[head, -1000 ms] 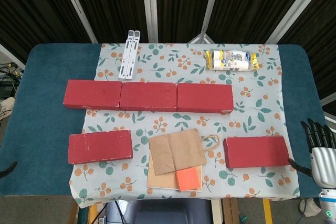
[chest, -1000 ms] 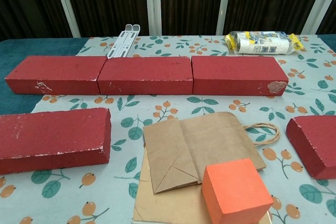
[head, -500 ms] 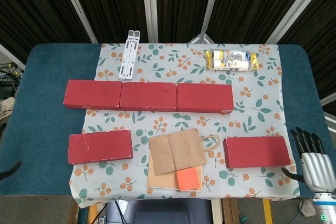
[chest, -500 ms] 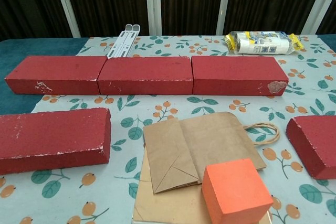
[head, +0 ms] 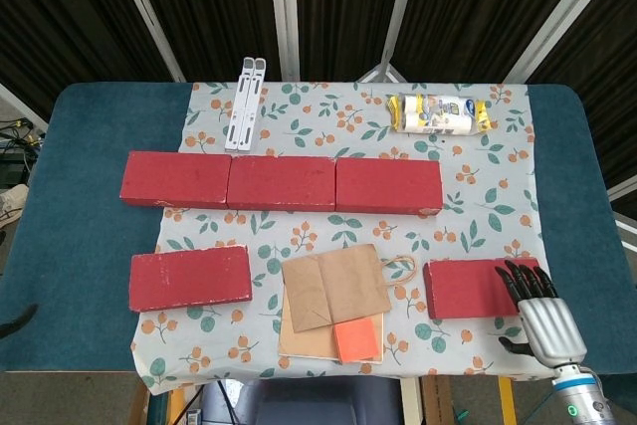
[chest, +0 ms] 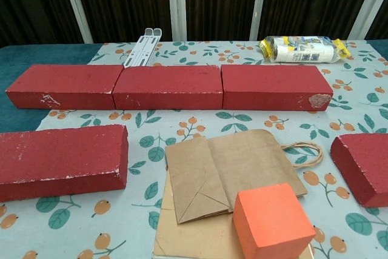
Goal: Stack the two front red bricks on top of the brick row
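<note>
- My right hand (head: 542, 318) hangs over the right end of the front right brick (head: 476, 289); its dark fingers (head: 520, 282) are spread apart and point up the desk (head: 80, 226), with nothing in them. Whether they touch the brick's top I cannot tell from the head view (the chest view does not show the hand at all).
- That brick lies with its long axis running left to right, so the rest of it stretches away to the left of my fingers, toward the brown paper bag (head: 333, 288).
- The brick row (head: 282, 182) sits further up the desk and well to the left of this brick; I judge the carry will go up and leftward.
- The front left brick (head: 189, 278) lies well apart from my right hand, on the far side of the bag and the orange block (head: 355, 340). My left hand is nearer to it, but only a dark sliver shows at the left edge, so I cannot tell how its fingers stand.
</note>
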Controlling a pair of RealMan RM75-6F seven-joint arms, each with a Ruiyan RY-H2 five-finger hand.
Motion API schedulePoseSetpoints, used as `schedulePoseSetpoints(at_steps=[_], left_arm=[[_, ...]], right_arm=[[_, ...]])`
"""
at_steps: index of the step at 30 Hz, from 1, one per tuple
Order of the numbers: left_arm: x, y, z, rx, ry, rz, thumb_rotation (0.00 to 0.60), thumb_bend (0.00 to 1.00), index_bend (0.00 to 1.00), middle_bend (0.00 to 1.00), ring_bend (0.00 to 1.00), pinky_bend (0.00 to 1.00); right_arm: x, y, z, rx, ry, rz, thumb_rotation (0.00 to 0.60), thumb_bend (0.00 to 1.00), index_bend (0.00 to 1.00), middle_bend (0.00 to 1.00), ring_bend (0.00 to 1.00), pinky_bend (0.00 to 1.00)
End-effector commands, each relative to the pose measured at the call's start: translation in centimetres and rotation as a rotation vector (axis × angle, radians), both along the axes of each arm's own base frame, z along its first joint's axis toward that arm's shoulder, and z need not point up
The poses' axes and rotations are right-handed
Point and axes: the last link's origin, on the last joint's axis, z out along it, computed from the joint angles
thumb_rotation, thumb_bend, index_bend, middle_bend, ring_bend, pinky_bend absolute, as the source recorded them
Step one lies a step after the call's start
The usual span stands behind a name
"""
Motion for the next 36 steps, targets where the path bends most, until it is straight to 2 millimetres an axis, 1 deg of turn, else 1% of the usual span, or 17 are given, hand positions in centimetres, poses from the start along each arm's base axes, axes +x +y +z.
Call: schedulePoseSetpoints(at_steps=[1,8,14,18,23,36], left_arm=[[-0.1,0.0,0.1,0.002,-0.005,0.002,0.600,0.00,0.02,0.00,0.00,0.12],[-0.1,0.1,0.1,-0.002,0.000,0.005,0.600,0.00,0.02,0.00,0.00,0.12],[-0.2,0.1,0.2,0.011,0.008,0.015,0.600,0.00,0.02,0.00,0.00,0.12],[-0.2,0.0,0.3,0.015,0.015,0.019,0.600,0.00,0.02,0.00,0.00,0.12],[-0.2,0.0,0.2,0.020,0.023,0.026,0.600,0.00,0.02,0.00,0.00,0.12],[0.0,0.1,-0.3,0.003,0.042,0.030,0.600,0.00,0.02,0.00,0.00,0.12]], right_arm=[[0.7,-0.8,-0.9,0.036,0.012,0.001,0.600,0.04,0.00,0.00,0.00,0.00],[1.2,-3.0,-2.4,0.152,0.093,0.002,0.600,0.03,0.00,0.00,0.00,0.00],[1.7,-5.2,-2.6,0.172,0.132,-0.002,0.600,0.03,0.00,0.00,0.00,0.00],[1.8,-6.2,-2.6,0.182,0.145,-0.015,0.600,0.04,0.00,0.00,0.00,0.00],[1.7,-7.1,-2.4,0.206,0.171,-0.035,0.600,0.04,0.00,0.00,0.00,0.00],[2.0,-7.9,-2.4,0.258,0.203,-0.056,0.600,0.04,0.00,0.00,0.00,0.00]])
